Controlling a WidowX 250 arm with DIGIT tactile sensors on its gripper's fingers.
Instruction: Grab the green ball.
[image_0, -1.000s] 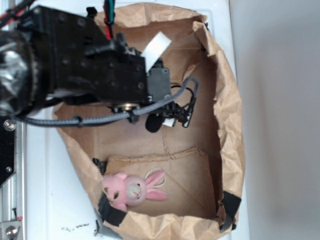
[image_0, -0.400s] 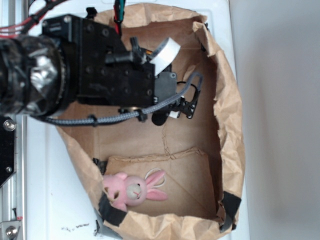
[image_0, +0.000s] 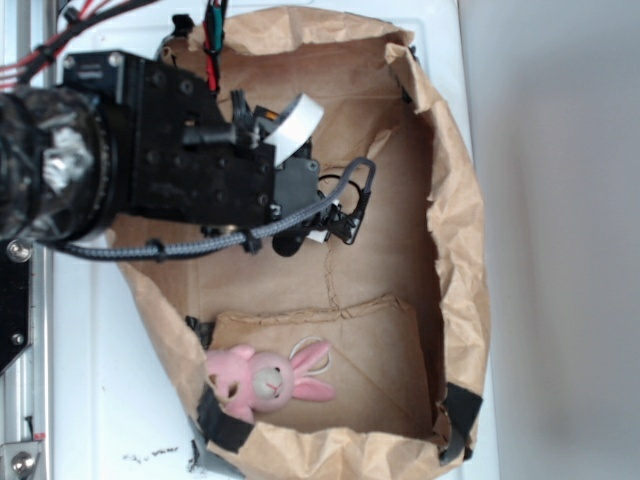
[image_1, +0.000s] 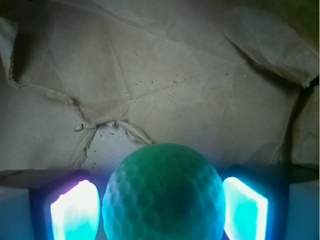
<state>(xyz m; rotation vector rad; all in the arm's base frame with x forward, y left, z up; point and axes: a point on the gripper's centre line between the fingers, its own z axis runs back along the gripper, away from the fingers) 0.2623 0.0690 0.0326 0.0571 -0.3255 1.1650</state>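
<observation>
Exterior view: gripper (image_0: 318, 228) low inside brown paper bag (image_0: 462, 250), jaw state not discernible; green ball hidden under arm; pink bunny (image_0: 262, 380) well apart at bag's near end.

Wrist view: gripper (image_1: 161, 210) pads (image_1: 75, 211) flank green ball (image_1: 163, 195) closely, contact uncertain; creased paper beyond.

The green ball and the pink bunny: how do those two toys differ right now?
The green ball is a plain round shape with a dimpled surface; the pink bunny has a face and long ears. The ball sits between the fingers of the gripper, while the bunny lies apart from the arm, at the near edge of the paper bag. Whether the pads actually touch the ball cannot be told. Both are small toys on brown paper.
</observation>
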